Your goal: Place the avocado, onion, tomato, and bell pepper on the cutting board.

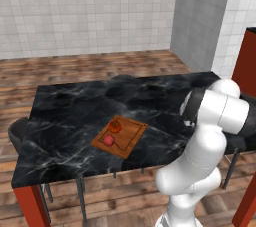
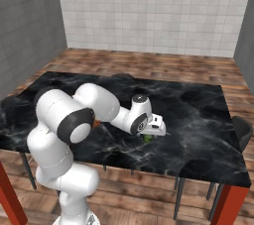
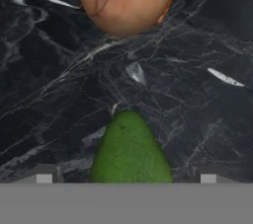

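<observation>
Already we had the gripper (image 3: 126, 176) spread wide and lowered over the avocado (image 3: 130, 149) on the dark surface (image 3: 49, 94), fingertips flanking it for a grasp. Beyond it lay the onion (image 3: 126, 1); the cutting board (image 1: 131, 138) held two red pieces.

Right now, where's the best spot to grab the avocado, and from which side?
Grip the avocado across its wide lower body, coming straight down from above. It lies flat on the counter, narrow end towards the onion, already centred between the open end effector's fingertips, so the sides look free to pinch.
</observation>
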Controlling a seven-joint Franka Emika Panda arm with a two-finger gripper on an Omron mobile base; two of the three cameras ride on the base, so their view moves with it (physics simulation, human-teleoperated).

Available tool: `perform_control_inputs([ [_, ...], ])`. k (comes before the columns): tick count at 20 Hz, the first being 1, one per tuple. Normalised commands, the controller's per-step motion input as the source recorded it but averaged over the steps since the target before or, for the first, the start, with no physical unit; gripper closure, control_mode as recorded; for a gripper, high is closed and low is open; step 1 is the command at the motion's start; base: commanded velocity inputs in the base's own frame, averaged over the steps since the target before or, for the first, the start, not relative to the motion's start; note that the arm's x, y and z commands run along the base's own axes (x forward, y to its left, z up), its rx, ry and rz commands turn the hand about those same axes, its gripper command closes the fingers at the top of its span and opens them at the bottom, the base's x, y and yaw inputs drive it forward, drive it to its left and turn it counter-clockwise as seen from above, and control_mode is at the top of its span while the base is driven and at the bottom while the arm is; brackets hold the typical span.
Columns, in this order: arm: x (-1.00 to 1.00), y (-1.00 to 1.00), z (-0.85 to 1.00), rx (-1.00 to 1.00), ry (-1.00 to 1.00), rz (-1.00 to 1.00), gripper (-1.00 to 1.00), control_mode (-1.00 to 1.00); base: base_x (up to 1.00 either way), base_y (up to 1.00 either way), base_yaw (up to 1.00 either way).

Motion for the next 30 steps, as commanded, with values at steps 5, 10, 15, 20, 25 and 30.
perform_control_inputs([
  [5,0.04,0.00,-0.19,0.00,0.03,0.00,1.00,-1.00,0.00,0.00,0.00],
  [10,0.00,-0.01,-0.14,0.00,0.02,0.00,1.00,-1.00,0.00,0.00,0.00],
  [15,-0.04,-0.09,0.01,0.00,-0.01,0.00,1.00,-1.00,0.00,0.00,0.00],
  [20,-0.04,-0.02,0.19,0.00,-0.04,0.00,1.00,-1.00,0.00,0.00,0.00],
  [25,0.00,0.03,0.38,0.00,-0.06,0.00,1.00,-1.00,0.00,0.00,0.00],
  [30,0.00,0.12,0.46,0.01,-0.14,0.01,1.00,-1.00,0.00,0.00,0.00],
])
